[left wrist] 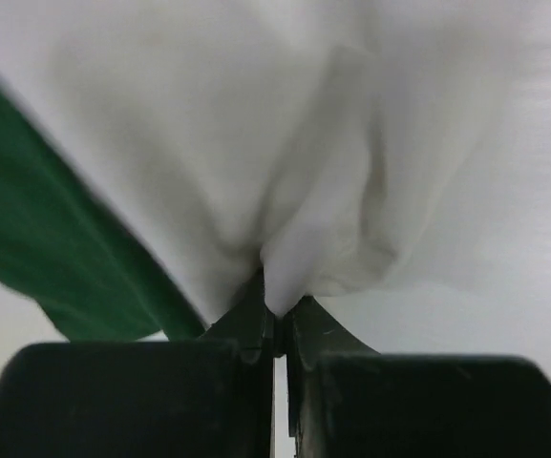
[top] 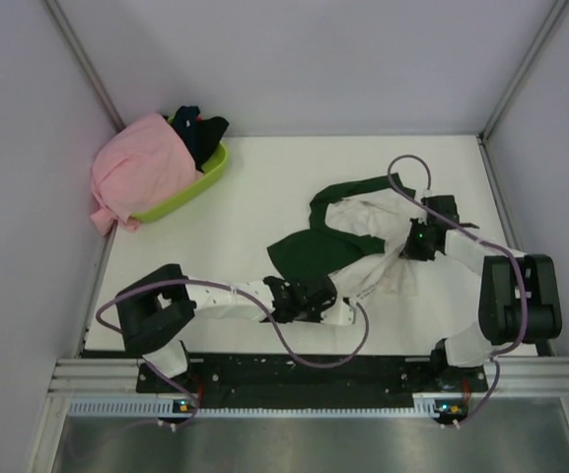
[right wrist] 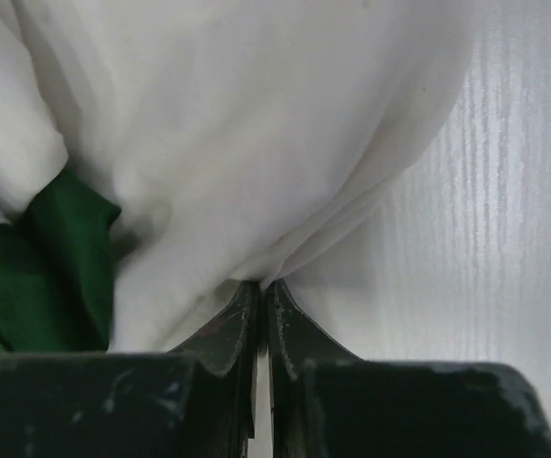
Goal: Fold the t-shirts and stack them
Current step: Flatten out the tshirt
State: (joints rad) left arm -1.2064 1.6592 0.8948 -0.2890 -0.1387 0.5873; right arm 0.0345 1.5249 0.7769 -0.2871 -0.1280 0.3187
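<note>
White matte tabletop (top: 254, 187) is enclosed by pale panels. Nearest, a soft white fold of the green-sleeved t-shirt (top: 358, 222), rumpled at mid-table, is pinched by the left gripper (left wrist: 277, 320). Farther along, another fold is clamped by the right gripper (right wrist: 263, 303). Beyond, a pink t-shirt (top: 141, 169) is draped over the lime plastic basket (top: 205, 182).

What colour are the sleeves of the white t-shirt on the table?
The white t-shirt has dark green sleeves; top external view shows them best.
</note>
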